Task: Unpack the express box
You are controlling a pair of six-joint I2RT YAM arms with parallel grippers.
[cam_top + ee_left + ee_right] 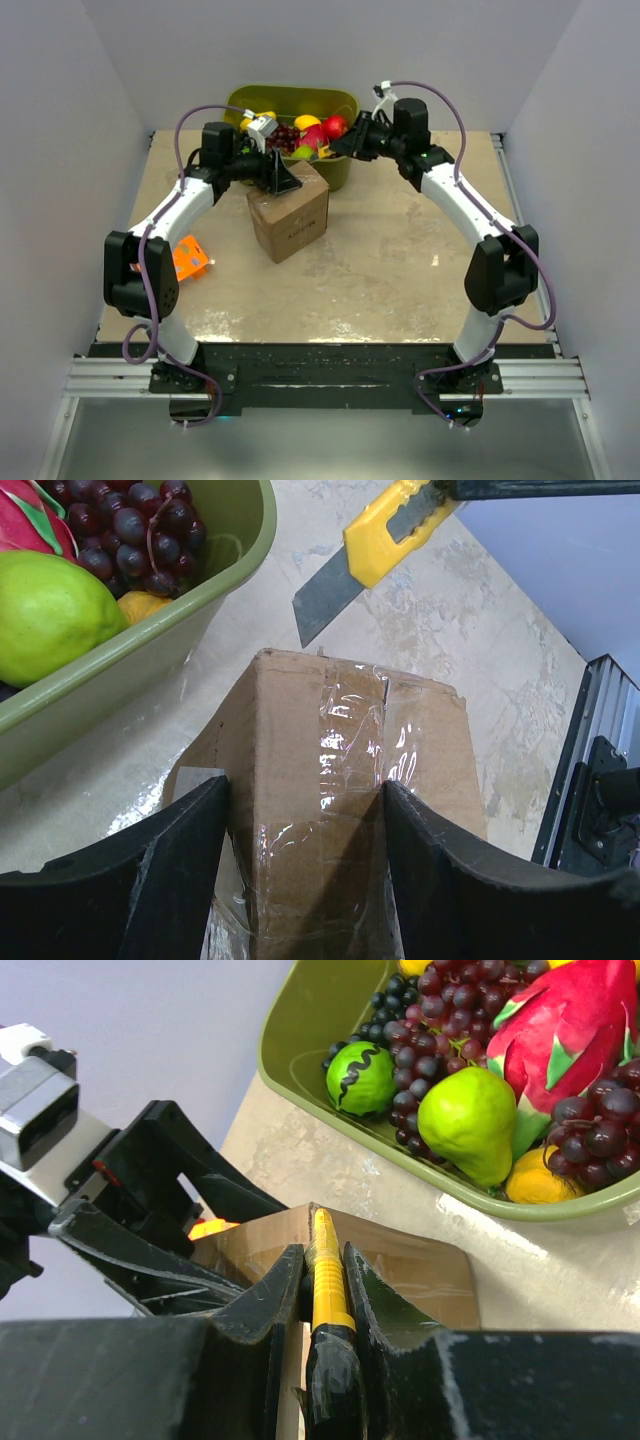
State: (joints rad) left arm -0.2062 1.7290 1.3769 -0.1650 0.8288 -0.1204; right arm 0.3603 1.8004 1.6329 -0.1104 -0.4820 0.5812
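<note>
Looking down from the top camera, I see the express box (290, 225) on the table (400, 265), just in front of the green bin (338, 172) full of fruit. My left gripper (283, 182) is down on the far left part of the box top. My right gripper (343, 145) hangs by the front of the bin, near the box. An orange package (188, 257) lies off to the left, well apart from the box.

From the left wrist, my two black fingers (170, 870) are spread open over the box top, one on each side of the shiny tape (350, 740). The box fits between them. They press on it from both sides. A yellow knife (385, 530) points its blade at the far edge of the box, right by the tape.

From the right wrist, my fingers (270, 1295) are closed tight on the knife, and it points at the box.
</note>
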